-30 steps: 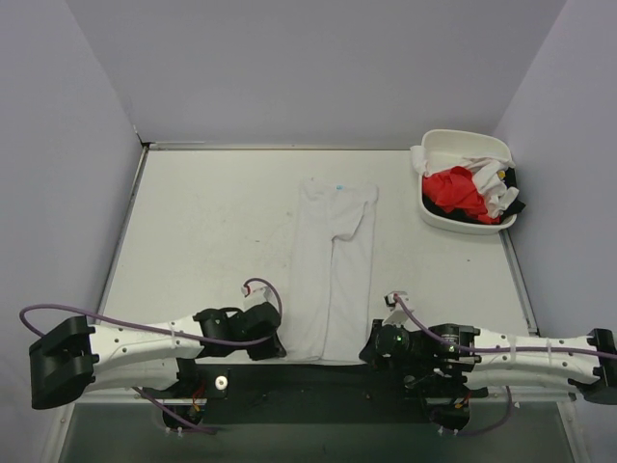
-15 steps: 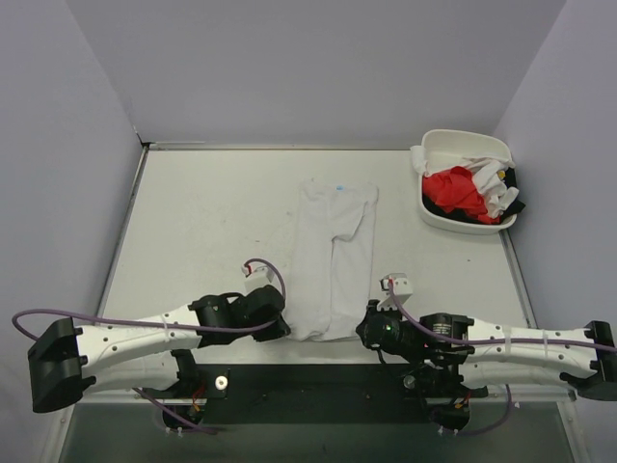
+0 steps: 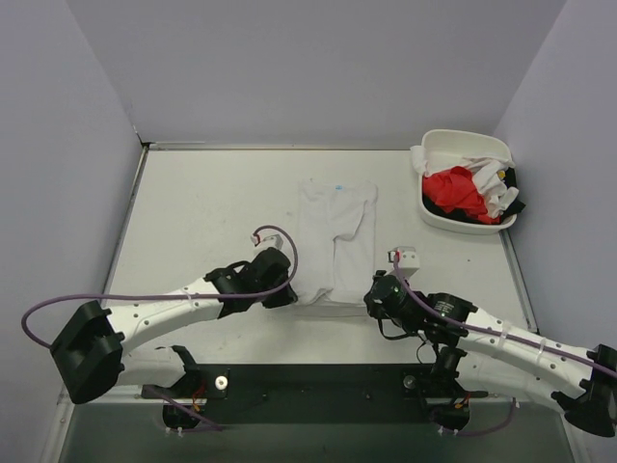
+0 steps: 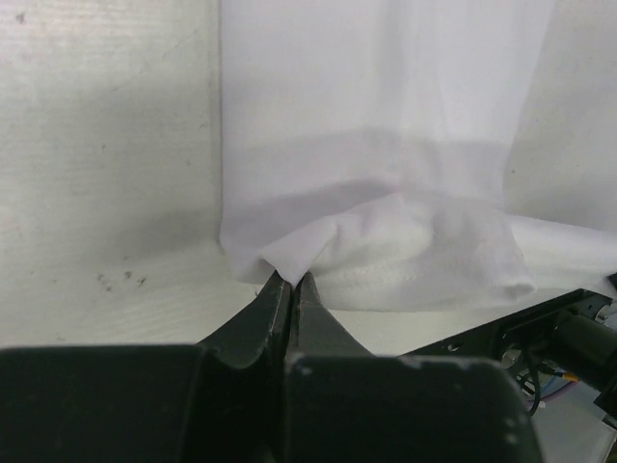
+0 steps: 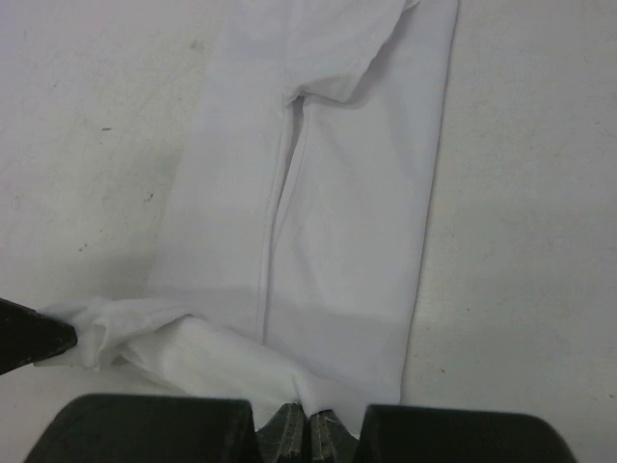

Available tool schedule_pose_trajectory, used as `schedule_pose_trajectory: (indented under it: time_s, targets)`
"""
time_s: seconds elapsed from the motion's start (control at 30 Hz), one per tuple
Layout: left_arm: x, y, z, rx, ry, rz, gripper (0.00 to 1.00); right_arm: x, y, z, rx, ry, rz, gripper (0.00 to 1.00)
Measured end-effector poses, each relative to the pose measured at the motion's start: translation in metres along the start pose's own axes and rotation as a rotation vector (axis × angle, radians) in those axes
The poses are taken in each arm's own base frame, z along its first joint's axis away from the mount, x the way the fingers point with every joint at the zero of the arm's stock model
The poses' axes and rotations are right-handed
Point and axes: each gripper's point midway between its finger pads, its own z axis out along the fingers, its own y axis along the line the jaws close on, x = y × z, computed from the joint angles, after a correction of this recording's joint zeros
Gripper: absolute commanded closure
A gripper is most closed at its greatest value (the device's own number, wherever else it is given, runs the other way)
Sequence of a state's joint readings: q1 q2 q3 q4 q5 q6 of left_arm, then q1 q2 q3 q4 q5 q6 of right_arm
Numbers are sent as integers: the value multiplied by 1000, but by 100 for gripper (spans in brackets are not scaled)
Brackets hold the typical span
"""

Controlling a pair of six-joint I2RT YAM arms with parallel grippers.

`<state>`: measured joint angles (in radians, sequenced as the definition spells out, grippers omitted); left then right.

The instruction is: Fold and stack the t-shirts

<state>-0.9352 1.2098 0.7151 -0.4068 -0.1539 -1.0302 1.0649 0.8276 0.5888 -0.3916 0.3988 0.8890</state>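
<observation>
Bench (image 3: 193, 212) pale, scuffed, lilac walls | I see left jaws pinched tight on white shirt's (image 3: 335, 231) near hem, right jaws likewise | shirt mid-bench | red shirt (image 3: 455, 189) in tub (image 3: 436, 218), far right

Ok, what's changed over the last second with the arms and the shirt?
Both arms moved away from their bases. The left gripper and right gripper, each shut on a near corner of the white t-shirt, carried its hem over the body, so it lies shorter. Nothing grabbed or released. The collar end, tub and red t-shirt stayed put.
</observation>
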Motion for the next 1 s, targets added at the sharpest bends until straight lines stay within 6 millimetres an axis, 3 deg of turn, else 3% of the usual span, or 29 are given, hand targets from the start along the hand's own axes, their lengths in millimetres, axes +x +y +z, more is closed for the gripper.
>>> schedule_pose_trajectory:
  time_s: [0.27,0.47,0.73,1.0]
  targets:
    - [-29,-45,19,66,-15,52,100,-13,-9,18,34,0,10,100]
    - [-54,-61,24,87,-43,63,100,-28,-22,29,70,-11,36,100]
    - [-84,-53,25,70,-90,39,100,-53,-33,44,101,-18,73,100]
    - [-87,-40,41,32,-75,29,100,-60,-31,68,108,22,76,100]
